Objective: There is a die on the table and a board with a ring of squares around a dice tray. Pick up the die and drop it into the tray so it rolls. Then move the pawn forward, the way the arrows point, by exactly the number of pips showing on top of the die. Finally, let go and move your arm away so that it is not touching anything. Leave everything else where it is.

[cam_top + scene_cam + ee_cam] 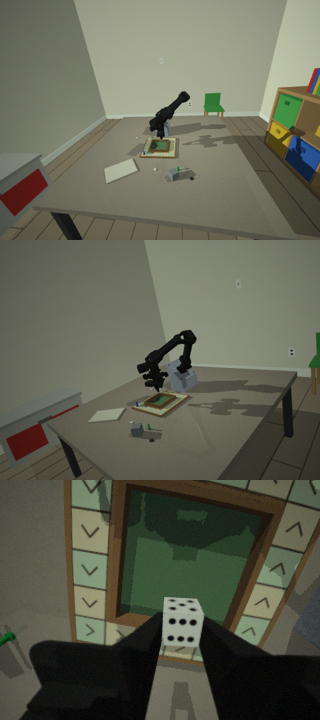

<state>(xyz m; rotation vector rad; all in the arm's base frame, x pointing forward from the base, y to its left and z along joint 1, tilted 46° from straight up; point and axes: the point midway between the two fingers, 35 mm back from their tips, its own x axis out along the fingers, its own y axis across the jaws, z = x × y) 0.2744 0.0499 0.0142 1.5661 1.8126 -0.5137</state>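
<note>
Broad grey table (211, 186), seen from the top view, with the black arm (168, 348) bent over from its grey base block (182, 379) at the far side. Just in front of that base, the board (158, 155) — a ring of pale green and cream squares with arrows around a brown-framed dice tray (152, 146) with a green floor. Flat white slab (120, 170) lying nearer, off the board's left corner. Small grey cube (173, 174) nearer still, with a green pawn (177, 168) just beside it, a dark pebble-like bit (191, 178) to its right and a tiny white disc (155, 169) to its left. Blue pawn (143, 152) upright on the board's front left corner square.

Gripper (181, 637) pointed down over the tray's edge nearest the base, raised above the board. Closed to a narrow gap — clamped on the die (182, 622), one black finger (142, 645) pressed to each side face. Die white with black pips, held level at the fingertips, clear of board and table. Six pips on the face toward the wrist camera; five countable on the face above it. In the wrist view the green tray floor sits directly beyond the die. In the exterior view only a small white speck at the fingertips (160, 389), above the tray's far rim.
</note>
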